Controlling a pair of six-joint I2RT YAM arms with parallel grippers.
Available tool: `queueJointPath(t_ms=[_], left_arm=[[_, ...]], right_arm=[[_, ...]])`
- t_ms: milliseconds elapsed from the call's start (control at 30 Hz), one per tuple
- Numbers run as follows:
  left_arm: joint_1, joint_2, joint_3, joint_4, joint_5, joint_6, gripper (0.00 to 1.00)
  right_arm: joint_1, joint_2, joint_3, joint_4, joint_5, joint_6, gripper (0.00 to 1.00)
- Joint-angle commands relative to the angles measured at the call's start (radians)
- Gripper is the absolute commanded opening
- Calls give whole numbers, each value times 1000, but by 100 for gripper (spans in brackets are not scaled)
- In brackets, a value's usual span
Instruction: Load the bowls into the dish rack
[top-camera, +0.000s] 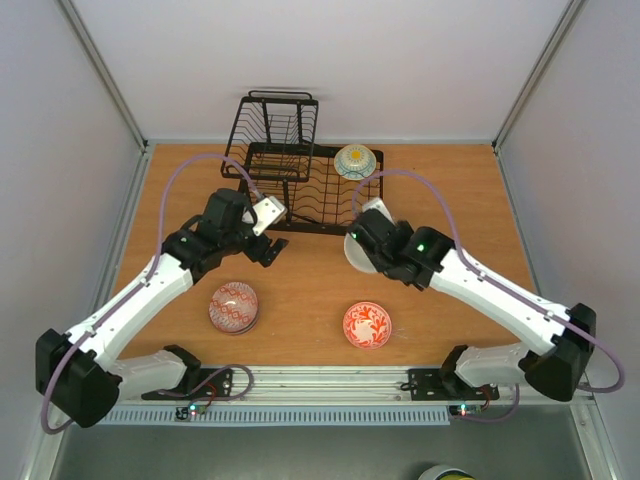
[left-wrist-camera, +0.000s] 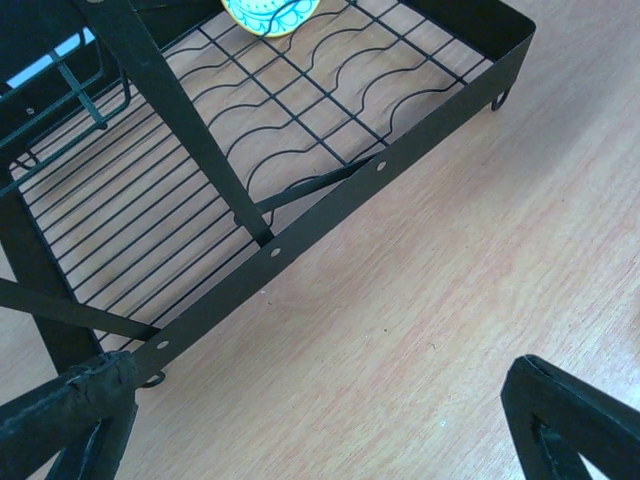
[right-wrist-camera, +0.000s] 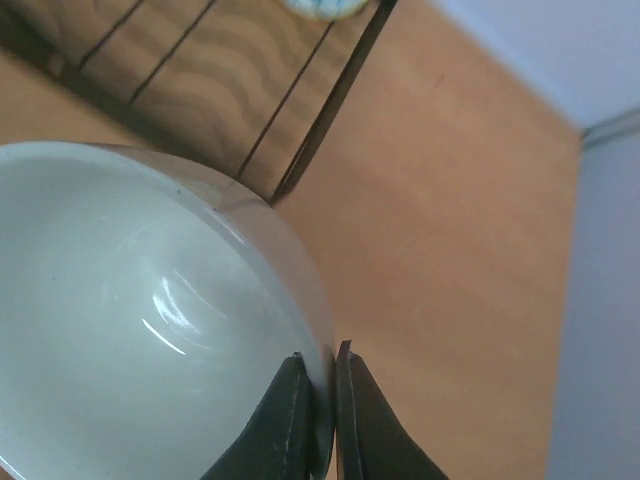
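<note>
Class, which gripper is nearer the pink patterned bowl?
Left. The left gripper sits just beyond the pink patterned bowl; the right gripper, holding the mint bowl, is farther right.

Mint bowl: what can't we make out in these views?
- Right wrist: mint bowl, pinched by right gripper, cut off by left and bottom edges; dish rack behind blurred.
- Top external: bowl mostly hidden under that gripper; a pale sliver shows.
- Left wrist: bowl not in frame.

The dish rack (top-camera: 290, 165) stands at the counter's (top-camera: 460, 200) far edge, one bowl (top-camera: 354, 161) inside; left bowl (top-camera: 233, 307) and right bowl (top-camera: 367, 325) lie by the near edge.
</note>
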Motion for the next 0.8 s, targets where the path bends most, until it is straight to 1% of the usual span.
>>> queueJointPath(t_ms=[0,100,200,267,400,533,600,633,767], left_arm=[[3,-41,6,39,-15,8,99],[4,-57,-2,47,-26,12,99],[5,-67,-7,53,-26,15,99],[4,-72,-12,58,-30,16,99],[4,-80,-18,64,-33,18,99],[4,-84,-27,69,-41,21,99],[6,-87,-31,72,-47,25,99],[6,-89,-33,72,-49,25,99],[6,-87,-34,75,-53,28,99]], right_arm=[[-74,71,12,508,201,-427,1],[-117,202,30,733,252,-669,1],[-151,291,29,981,237,-888,1],[-173,346,11,1227,213,-1035,1],[-215,490,17,1635,197,-1300,1],[-231,651,75,1982,168,-1607,1],[-238,723,107,2095,144,-1707,1],[-243,747,121,2121,137,-1729,1],[-269,784,140,2108,126,-1711,2]])
